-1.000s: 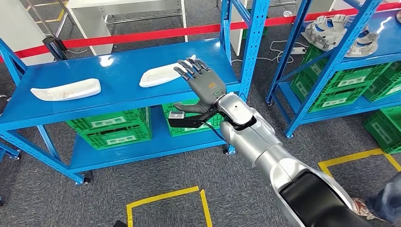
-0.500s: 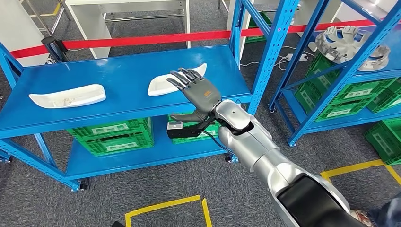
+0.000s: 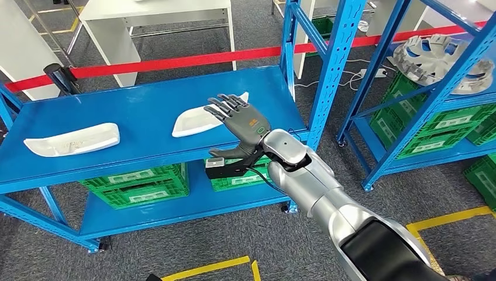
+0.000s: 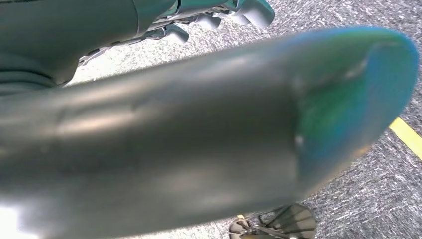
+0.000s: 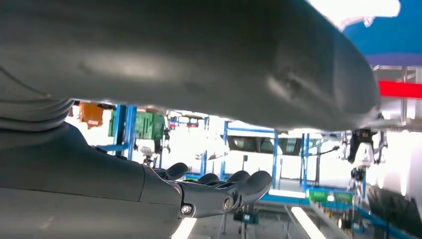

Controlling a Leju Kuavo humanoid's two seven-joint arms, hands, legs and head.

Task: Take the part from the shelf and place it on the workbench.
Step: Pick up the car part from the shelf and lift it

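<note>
Green crates (image 3: 137, 186) sit under the blue shelf's top; red tape (image 3: 175, 60) runs behind it, a white table (image 3: 155, 12) beyond.

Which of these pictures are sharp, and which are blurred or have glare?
Head view: sharp; soft glare on the blue shelf near the right robot hand. Left wrist view: a blurred grey thumb close to the lens. Right wrist view: thumb blurred, bright background washed out.

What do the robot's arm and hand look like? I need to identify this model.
The right arm has glossy silver rounded shells and a black upper section. The right hand is dark grey with an orange marking on its back and darker segmented fingers. A black box and cable sit at the wrist.
</note>
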